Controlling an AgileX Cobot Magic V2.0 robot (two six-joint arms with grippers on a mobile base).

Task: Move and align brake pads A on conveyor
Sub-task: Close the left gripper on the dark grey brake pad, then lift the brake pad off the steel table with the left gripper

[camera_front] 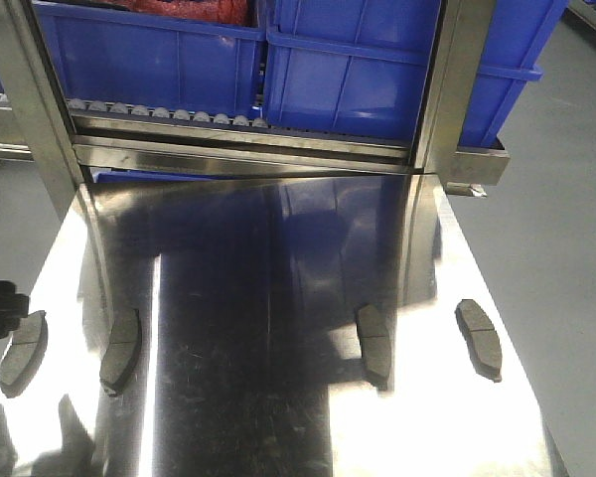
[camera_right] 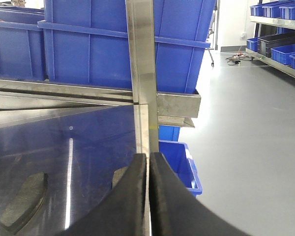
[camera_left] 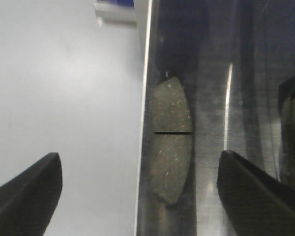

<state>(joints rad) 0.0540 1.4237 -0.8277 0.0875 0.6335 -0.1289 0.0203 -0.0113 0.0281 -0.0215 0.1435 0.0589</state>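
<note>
Here, the left jaws gape wide astride one brake pad (camera_left: 171, 162).

- Shiny steel worktop (camera_front: 278, 397) mirrors blue and bright glare.
- Steel roller rack (camera_front: 238, 149) behind it carries large blue bins (camera_front: 348, 70).
- Smooth grey floor (camera_right: 246, 128); distant shelving (camera_right: 280, 19) on the right holds more blue bins.

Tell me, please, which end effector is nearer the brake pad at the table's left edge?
Left. The left end effector, open, brackets that brake pad; the right end effector, shut, is by the table's opposite edge.
</note>
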